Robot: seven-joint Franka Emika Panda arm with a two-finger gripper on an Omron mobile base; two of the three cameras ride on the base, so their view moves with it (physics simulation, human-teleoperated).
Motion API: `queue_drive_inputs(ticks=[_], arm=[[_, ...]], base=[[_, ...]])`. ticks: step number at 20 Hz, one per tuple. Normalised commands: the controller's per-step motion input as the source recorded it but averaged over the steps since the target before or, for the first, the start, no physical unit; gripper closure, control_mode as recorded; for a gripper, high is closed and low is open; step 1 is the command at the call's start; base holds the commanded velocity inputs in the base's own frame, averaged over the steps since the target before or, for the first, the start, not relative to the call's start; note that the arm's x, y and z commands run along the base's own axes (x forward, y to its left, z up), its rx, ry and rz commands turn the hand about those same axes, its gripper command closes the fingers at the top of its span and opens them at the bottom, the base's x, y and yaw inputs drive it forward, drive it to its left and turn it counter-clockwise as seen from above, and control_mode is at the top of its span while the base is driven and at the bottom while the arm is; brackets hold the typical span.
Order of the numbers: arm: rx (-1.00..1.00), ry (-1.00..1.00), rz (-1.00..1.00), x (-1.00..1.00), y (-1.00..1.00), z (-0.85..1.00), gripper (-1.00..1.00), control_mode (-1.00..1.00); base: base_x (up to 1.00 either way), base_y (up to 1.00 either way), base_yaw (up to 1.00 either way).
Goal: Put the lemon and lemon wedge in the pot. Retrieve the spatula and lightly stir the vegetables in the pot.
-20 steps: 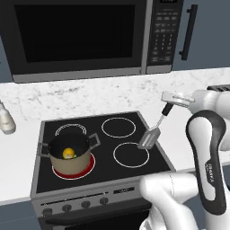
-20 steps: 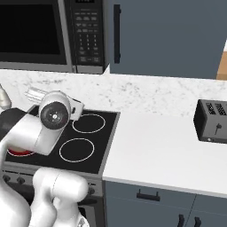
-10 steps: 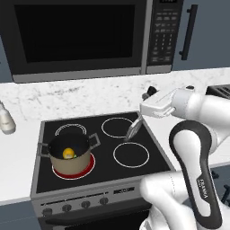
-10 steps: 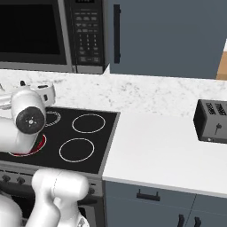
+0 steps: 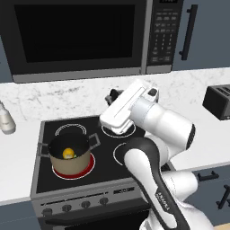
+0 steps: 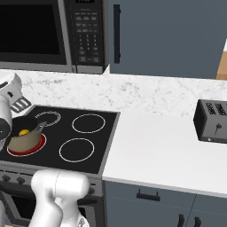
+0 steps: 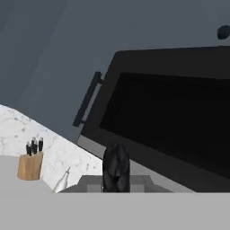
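Note:
The tan pot (image 5: 70, 165) stands on the front left burner, seen too in the right base view (image 6: 21, 142). Inside it lies the yellow lemon (image 5: 68, 153) (image 6: 24, 132); I cannot tell the lemon wedge or the vegetables apart from it. My gripper (image 5: 114, 96) hovers over the back of the stove, up and right of the pot, shut on the spatula. The spatula's slotted grey head (image 6: 20, 105) hangs above the back left burner. In the hand view the spatula's dark handle stands between the grey fingers, facing the microwave.
The burner (image 5: 90, 165) under the pot glows red. A black microwave (image 5: 76, 36) hangs over the stove. A toaster (image 5: 218, 101) (image 6: 213, 120) sits on the right counter. On the left counter are a small bottle (image 5: 6, 121) and a knife block (image 7: 30, 164).
The arm has swung left with the spatula, from over the right burners to the back middle of the stove. The pot and lemon have stayed put.

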Motion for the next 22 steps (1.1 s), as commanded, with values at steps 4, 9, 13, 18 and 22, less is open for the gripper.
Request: queue_drive_inputs(ticks=[4,9,13,18,22], arm=[[-0.18,-0.01,0.0,0.0,0.98,-0.1,1.0,-1.0],[-0.06,0.0,-0.01,-0.28,0.44,0.0,1.0,-1.0],[0.0,0.0,-0.07,-0.47,0.0,0.02,1.0,-1.0],[0.0,0.02,-0.05,-0.21,-0.1,0.0,1.0,-1.0],[0.0,0.0,0.0,0.0,0.0,0.0,1.0,1.0]], base=[[0.0,0.0,0.0],[0.0,0.0,0.0],[0.0,0.0,0.0],[0.0,0.0,0.0],[-0.16,0.59,-0.08]])
